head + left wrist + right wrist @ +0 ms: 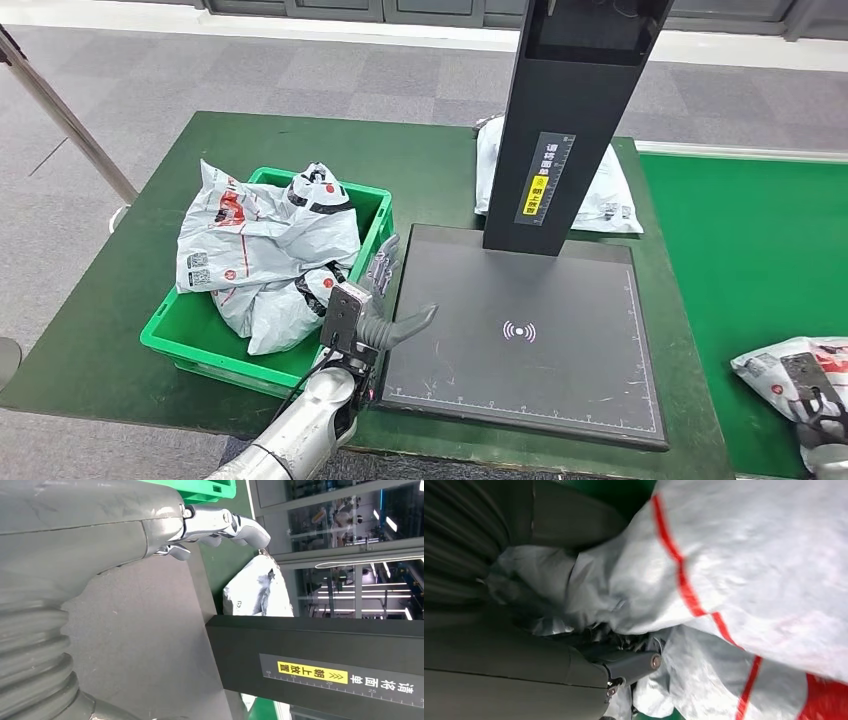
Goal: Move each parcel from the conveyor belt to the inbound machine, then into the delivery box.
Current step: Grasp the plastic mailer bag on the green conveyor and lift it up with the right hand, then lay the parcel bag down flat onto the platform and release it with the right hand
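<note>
A grey parcel with red print (775,365) lies on the green conveyor belt (750,250) at the right edge. My right hand (815,405) sits on its near end; in the right wrist view this hand (549,675) has its fingers (631,664) buried in the parcel's (749,570) bunched folds, gripping it. My left hand (372,300) hovers open, fingers spread, over the seam between the green delivery box (200,350) and the black platform of the inbound machine (520,400). Its fingertips (225,527) hold nothing. Several grey parcels (265,250) fill the box.
The machine's black post (570,120) rises from the back of the platform. Behind it on the green table lies another parcel (610,195), seen past the post (320,665) as a white bag (257,592). A metal pole (60,115) slants at far left.
</note>
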Controlling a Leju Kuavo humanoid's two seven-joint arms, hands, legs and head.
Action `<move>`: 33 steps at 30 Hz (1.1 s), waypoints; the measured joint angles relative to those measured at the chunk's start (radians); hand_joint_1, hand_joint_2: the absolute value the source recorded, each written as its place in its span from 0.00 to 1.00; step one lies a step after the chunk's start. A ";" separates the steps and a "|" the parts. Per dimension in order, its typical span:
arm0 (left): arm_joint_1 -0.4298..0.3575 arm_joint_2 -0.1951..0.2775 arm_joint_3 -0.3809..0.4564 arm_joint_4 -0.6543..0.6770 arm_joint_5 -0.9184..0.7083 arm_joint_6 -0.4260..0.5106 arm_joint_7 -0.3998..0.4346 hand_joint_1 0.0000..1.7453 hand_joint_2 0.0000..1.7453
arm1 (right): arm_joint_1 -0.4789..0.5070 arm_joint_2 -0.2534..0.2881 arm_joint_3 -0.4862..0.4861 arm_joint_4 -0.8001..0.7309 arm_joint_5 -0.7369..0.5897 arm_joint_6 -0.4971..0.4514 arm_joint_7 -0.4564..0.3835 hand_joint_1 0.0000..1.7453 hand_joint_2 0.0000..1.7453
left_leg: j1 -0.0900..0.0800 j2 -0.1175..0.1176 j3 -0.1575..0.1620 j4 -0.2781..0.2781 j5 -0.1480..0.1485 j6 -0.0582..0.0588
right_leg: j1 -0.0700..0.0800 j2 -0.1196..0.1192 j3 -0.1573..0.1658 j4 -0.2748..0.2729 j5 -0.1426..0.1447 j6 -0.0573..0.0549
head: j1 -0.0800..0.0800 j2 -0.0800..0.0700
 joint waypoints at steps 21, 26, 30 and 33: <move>0.021 0.004 0.000 -0.044 -0.031 0.072 0.032 0.00 1.00 | -0.011 0.094 -0.050 -0.164 -0.022 -0.157 -0.440 1.00 1.00 | 0.000 0.000 -0.004 -0.001 0.002 0.000 | 0.000 0.001 -0.005 0.002 0.001 -0.001 | 0.000 0.000; 0.027 0.006 0.000 -0.053 -0.032 0.074 0.033 0.00 1.00 | 0.005 0.140 -0.050 -0.259 -0.039 -0.153 -0.395 1.00 1.00 | 0.000 -0.008 -0.007 -0.001 0.004 0.000 | -0.001 -0.006 -0.005 0.002 0.000 -0.001 | 0.000 0.000; 0.029 0.008 0.000 -0.056 -0.033 0.074 0.033 0.00 1.00 | 0.010 0.152 -0.050 -0.287 -0.042 -0.149 -0.398 1.00 1.00 | 0.000 -0.007 -0.008 -0.001 0.003 0.000 | -0.001 -0.005 -0.006 0.002 0.000 0.000 | 0.000 0.000; 0.029 0.008 0.000 -0.057 -0.033 0.074 0.033 0.00 1.00 | 0.014 0.158 -0.050 -0.299 -0.042 -0.149 -0.397 1.00 1.00 | -0.001 -0.007 -0.008 -0.001 0.003 0.000 | -0.001 -0.005 -0.006 0.002 0.000 0.000 | 0.000 0.000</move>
